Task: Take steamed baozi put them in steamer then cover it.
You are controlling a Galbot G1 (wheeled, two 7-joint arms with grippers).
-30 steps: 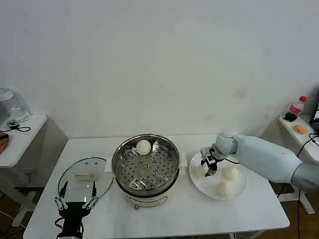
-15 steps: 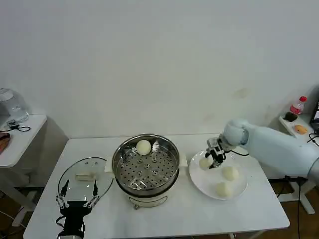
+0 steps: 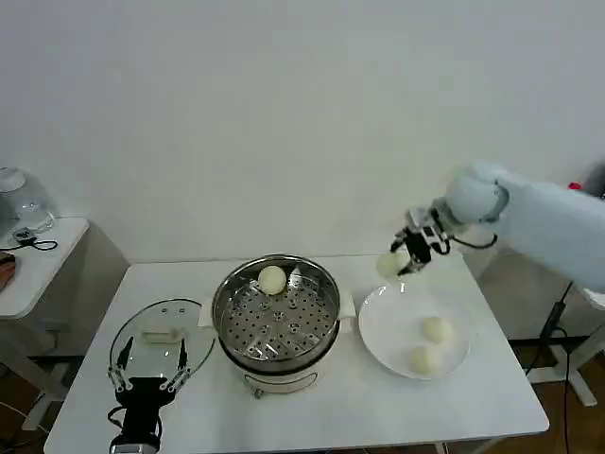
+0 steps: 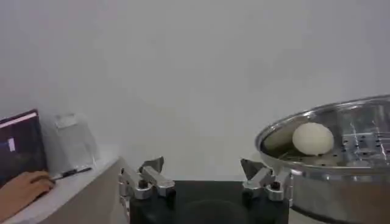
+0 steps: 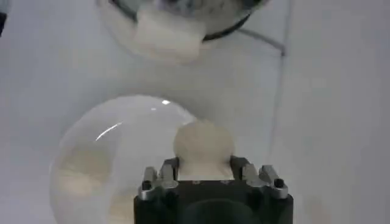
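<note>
Head view shows the right claw clamped on one steamed baozi, held in the air above the far edge of the white plate, well clear of the table. To do this carry well, I judge the bun should travel level across to the steamer, come down over a bare patch of the perforated tray beside the bun already there, and be let go only when low, so it does not roll. The grip should stay gentle; such a soft bun would dent easily. Two more buns lie on the plate. The glass cover lies flat on the table left of the steamer, with the left claw spread wide and idle near it.
</note>
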